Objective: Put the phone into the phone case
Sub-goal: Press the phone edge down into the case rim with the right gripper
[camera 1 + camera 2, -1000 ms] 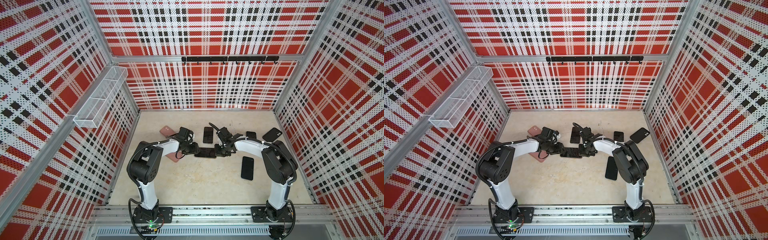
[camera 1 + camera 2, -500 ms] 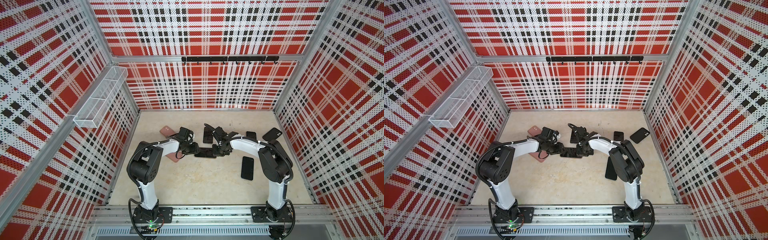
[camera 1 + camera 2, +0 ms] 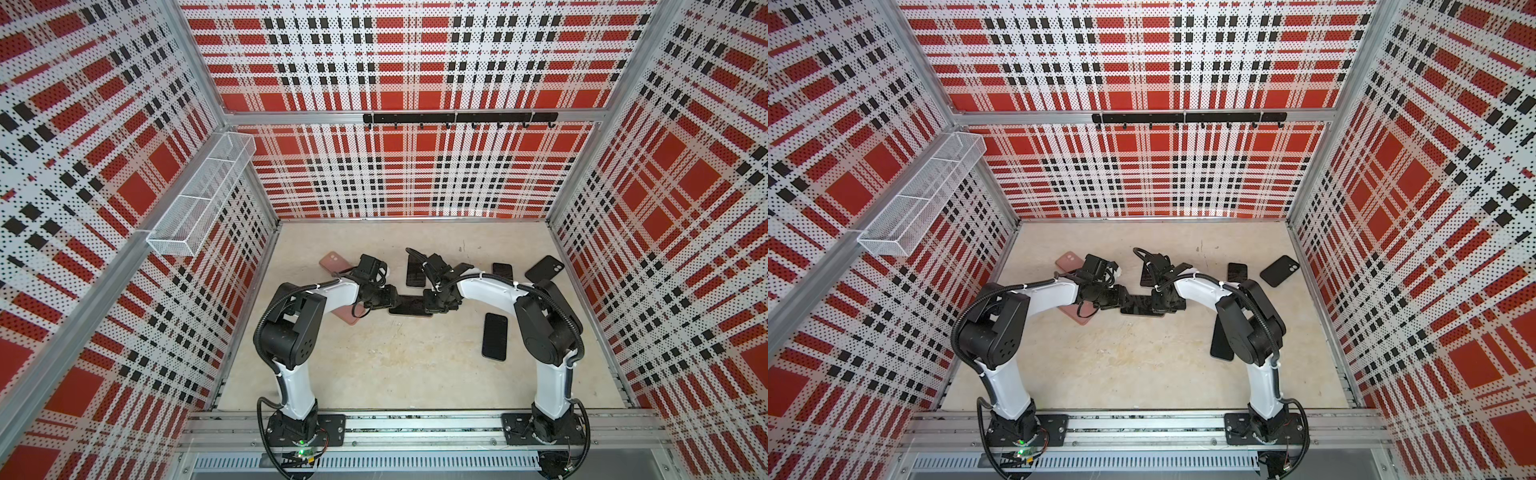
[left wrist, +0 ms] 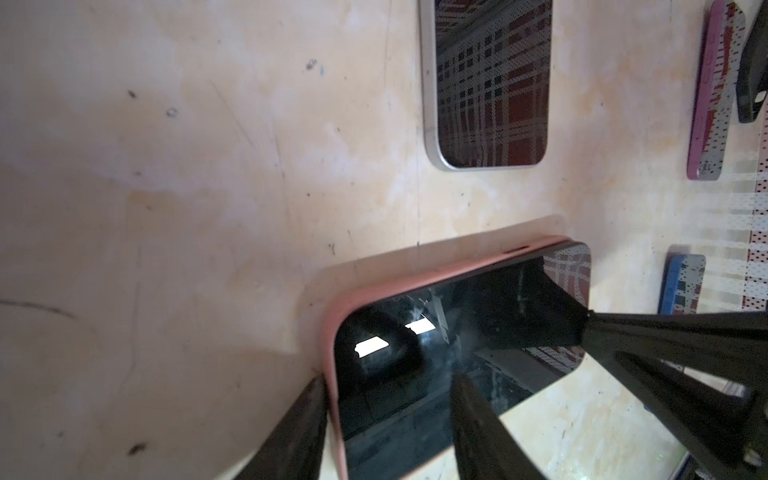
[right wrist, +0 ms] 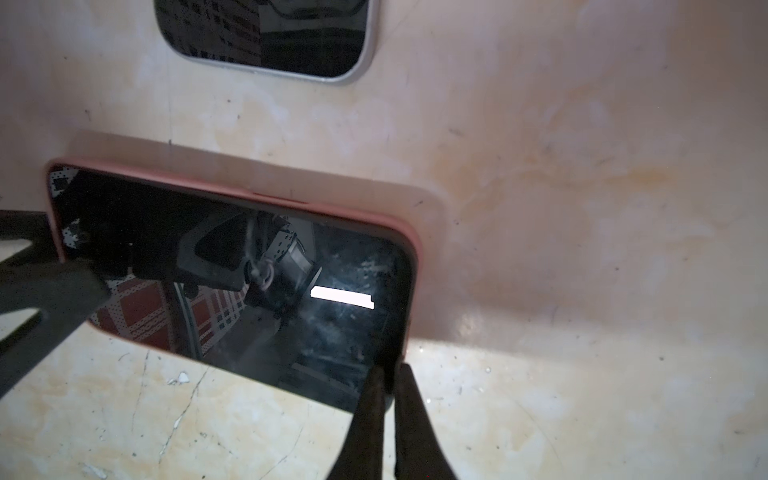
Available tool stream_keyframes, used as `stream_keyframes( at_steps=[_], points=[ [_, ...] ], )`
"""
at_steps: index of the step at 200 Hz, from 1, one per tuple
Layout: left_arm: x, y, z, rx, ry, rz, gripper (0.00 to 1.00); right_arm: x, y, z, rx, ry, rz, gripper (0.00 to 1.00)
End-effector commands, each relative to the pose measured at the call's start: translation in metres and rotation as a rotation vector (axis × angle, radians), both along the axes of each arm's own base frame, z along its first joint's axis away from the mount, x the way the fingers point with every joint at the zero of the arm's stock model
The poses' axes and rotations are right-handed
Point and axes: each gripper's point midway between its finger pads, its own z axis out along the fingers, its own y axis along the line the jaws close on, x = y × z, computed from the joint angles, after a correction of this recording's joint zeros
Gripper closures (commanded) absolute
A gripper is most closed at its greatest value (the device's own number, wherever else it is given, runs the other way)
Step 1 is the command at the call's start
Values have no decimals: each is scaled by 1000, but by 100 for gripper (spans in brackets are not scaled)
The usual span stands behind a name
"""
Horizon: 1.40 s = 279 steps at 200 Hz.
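Observation:
A black-screened phone [image 3: 409, 309] [image 3: 1142, 309] lies face up in the middle of the floor, seated in a pink phone case whose rim [image 4: 415, 282] [image 5: 291, 201] shows along its edges. My left gripper [image 3: 390, 297] [image 4: 386, 378] is open at one short end. One of its fingers [image 4: 307, 415] rests outside the case's end and the other lies over the screen. My right gripper [image 3: 433, 305] [image 5: 390, 370] is shut, its tips set on the phone's corner at the opposite end. Its tip [image 4: 590, 320] also shows in the left wrist view.
A silver-rimmed phone [image 3: 415, 270] [image 4: 490, 83] lies just behind. To the right lie a black phone [image 3: 495, 336], a small phone [image 3: 503, 271] and a black case [image 3: 544, 269]. Two pink cases [image 3: 332, 262] [image 3: 347, 316] lie by the left arm. A wire basket [image 3: 199, 195] hangs on the left wall.
My right arm has swung a little to the left, its shut gripper staying at the phone's end. The left arm and the phone have stayed put.

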Motion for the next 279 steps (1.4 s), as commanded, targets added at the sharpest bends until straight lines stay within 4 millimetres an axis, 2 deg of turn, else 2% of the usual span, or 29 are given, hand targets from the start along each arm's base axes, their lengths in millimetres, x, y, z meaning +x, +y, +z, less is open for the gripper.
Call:
stream_keyframes(
  at_steps=[1, 18, 38, 53, 91, 111, 131, 159, 192, 279],
  points=[
    [-24, -7, -22, 25, 71, -47, 49, -151, -32, -119, -209, 558, 114, 92],
    [-23, -5, -23, 28, 75, -42, 49, -149, -31, -116, -213, 556, 130, 94],
    [-21, -3, -23, 29, 71, -35, 49, -124, -18, -95, -163, 462, 125, 93],
    [-17, 2, -21, 48, 59, -23, 50, -97, -11, -67, -122, 371, 105, 92],
    [-12, 14, -21, 111, 37, -4, 53, -20, -5, 22, 13, 113, 43, 85],
    [-11, 17, -23, 125, 37, -2, 54, 0, -7, 58, 73, 37, 21, 81],
    [-10, 21, -24, 140, 35, 4, 55, 5, -14, 76, 107, 7, 1, 80],
    [-9, 23, -26, 145, 39, 11, 56, 5, -10, 77, 184, 11, -6, 81],
    [-9, 23, -28, 147, 43, 9, 58, 3, 0, 59, 214, 58, 6, 81],
    [-9, 22, -27, 145, 41, 6, 60, 6, -10, 19, 142, 98, -10, 81]
  ],
)
